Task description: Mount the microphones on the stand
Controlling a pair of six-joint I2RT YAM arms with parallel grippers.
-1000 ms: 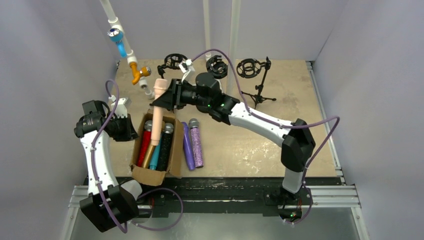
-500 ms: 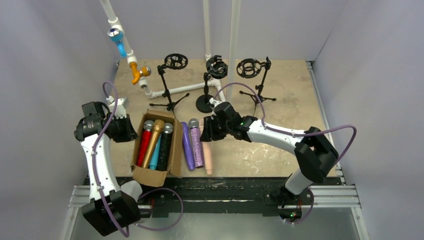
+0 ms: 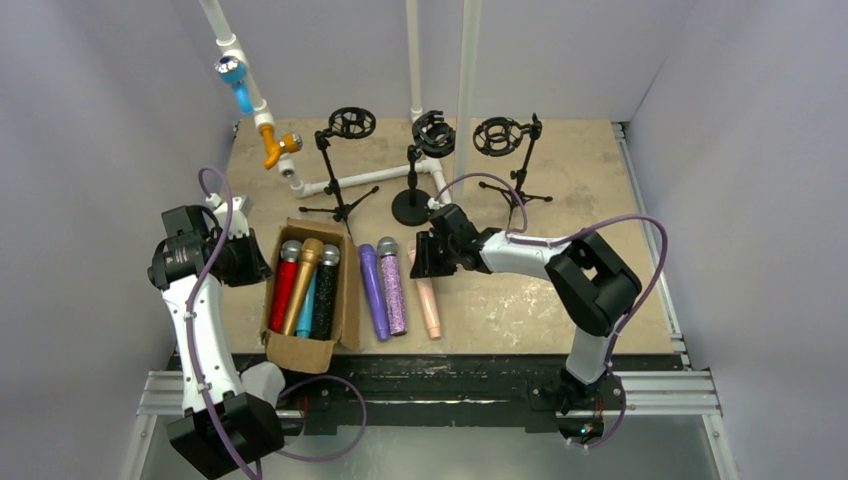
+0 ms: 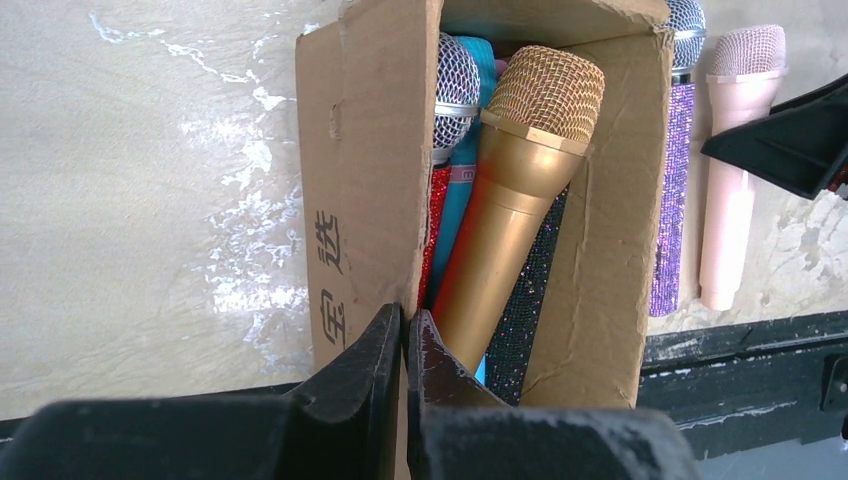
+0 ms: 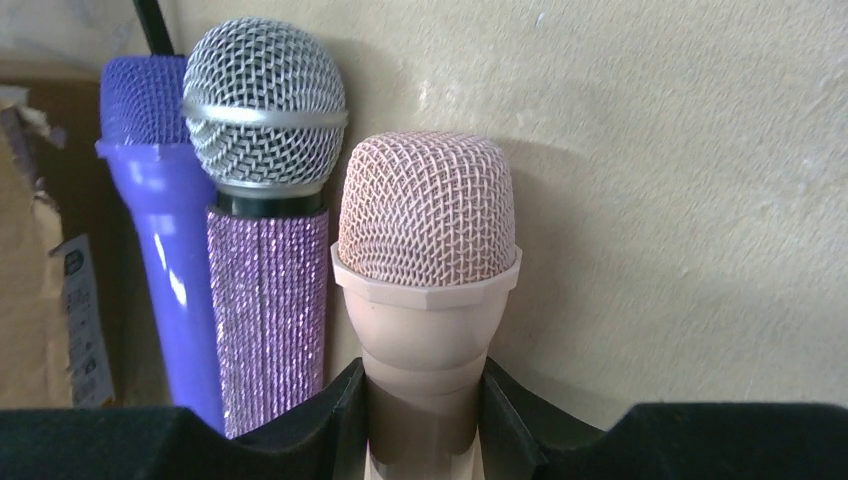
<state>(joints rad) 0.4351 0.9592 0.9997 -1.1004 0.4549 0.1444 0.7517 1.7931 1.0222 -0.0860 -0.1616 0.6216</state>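
My right gripper (image 3: 425, 256) is shut on the neck of the peach microphone (image 3: 429, 306), which lies flat on the table; the right wrist view shows its jaws (image 5: 425, 400) pressed against both sides of the mic (image 5: 428, 230). Beside it lie the purple glitter mic (image 3: 392, 290) and the purple mic (image 3: 372, 290). My left gripper (image 4: 405, 325) is shut on the wall of the cardboard box (image 4: 360, 180), which holds the gold mic (image 4: 520, 190) and red glitter, blue and black ones. Three black stands with ring mounts (image 3: 433, 133) stand at the back.
A white pipe frame (image 3: 335, 183) at the back left carries a blue tap (image 3: 233, 73) and an orange one (image 3: 279, 146). Two white poles rise at the back centre. The table's front edge is a black rail.
My right arm has carried the peach mic from above the box down to the table, to the right of the purple glitter mic. The left gripper stays on the box.
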